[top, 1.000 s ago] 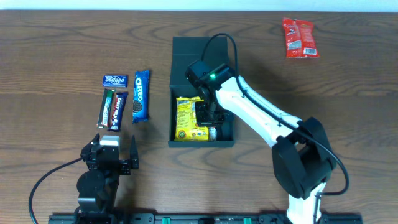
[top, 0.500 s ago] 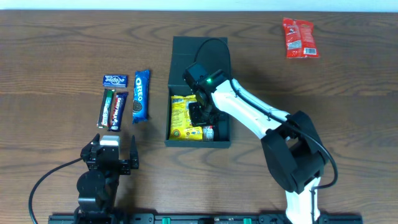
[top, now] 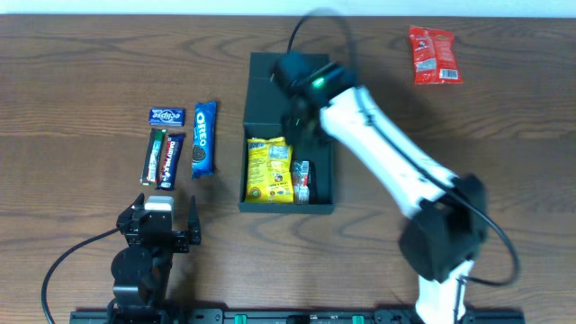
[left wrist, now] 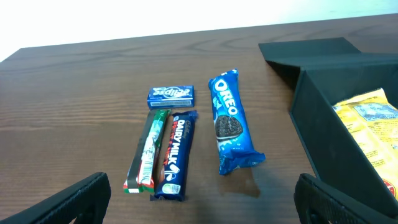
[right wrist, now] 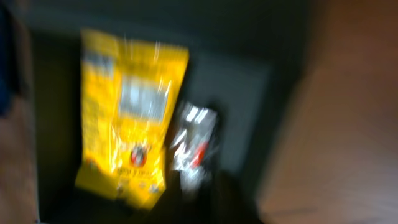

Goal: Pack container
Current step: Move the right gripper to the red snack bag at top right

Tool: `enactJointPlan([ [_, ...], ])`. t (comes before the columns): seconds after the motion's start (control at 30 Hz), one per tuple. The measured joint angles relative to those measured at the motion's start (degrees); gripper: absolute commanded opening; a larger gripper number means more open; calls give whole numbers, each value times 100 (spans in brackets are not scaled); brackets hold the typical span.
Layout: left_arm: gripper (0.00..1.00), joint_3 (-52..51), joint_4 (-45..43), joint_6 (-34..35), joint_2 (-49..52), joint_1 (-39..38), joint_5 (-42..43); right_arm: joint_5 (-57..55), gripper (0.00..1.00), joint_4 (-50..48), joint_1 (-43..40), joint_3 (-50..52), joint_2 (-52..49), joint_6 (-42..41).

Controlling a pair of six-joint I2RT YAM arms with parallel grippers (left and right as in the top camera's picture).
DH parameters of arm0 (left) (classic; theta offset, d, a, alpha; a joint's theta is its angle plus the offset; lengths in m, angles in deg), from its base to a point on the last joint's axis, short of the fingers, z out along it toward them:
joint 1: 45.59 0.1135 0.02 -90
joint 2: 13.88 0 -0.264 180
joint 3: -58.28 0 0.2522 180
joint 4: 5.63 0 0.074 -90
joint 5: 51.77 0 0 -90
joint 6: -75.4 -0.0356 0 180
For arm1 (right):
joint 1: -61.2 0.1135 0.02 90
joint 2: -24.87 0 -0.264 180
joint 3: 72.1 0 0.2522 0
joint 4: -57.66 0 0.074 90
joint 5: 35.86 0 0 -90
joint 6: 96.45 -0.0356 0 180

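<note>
On my left the blue Oreo pack [top: 204, 137] lies lengthwise on the brown wooden bench [top: 81, 72], and just beside it the Dairy Milk bar [top: 170, 160] is touching a slim green, white and red bar [top: 155, 155], the two side by side. The little blue Eclipse box [top: 166, 116] sits crosswise just beyond their far ends. Way over on my right, a red packet [top: 433, 54] lies alone. In the middle, a yellow packet [top: 270, 168] lies flat with a small silvery packet [top: 302, 181] right beside it.

OREO on blue cookie packet [left wrist: 229, 121], eclipse on small blue box [left wrist: 170, 95], DAIRY MILK on dark bar [left wrist: 173, 154]
</note>
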Motion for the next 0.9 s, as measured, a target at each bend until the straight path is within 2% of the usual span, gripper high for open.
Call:
enactJointPlan([
  [0.1,96,0,2,0,0,0,-2,-866,88,-315,-564,-361,546,304],
  [0.17,95,0,2,0,0,0,0,-1296,99,-398,-1010,-448,776,374],
  [0.33,96,0,2,0,0,0,0,-1652,99,-365,-2173,-457,839,485],
  [0.43,95,0,2,0,0,0,-2,-1519,99,-573,-2413,-431,811,560],
  [0.6,95,0,2,0,0,0,-2,-1311,99,-1414,-2745,-389,702,1161],
  [0.9,95,0,2,0,0,0,0,-699,99,-2962,-3668,-382,-809,2081],
])
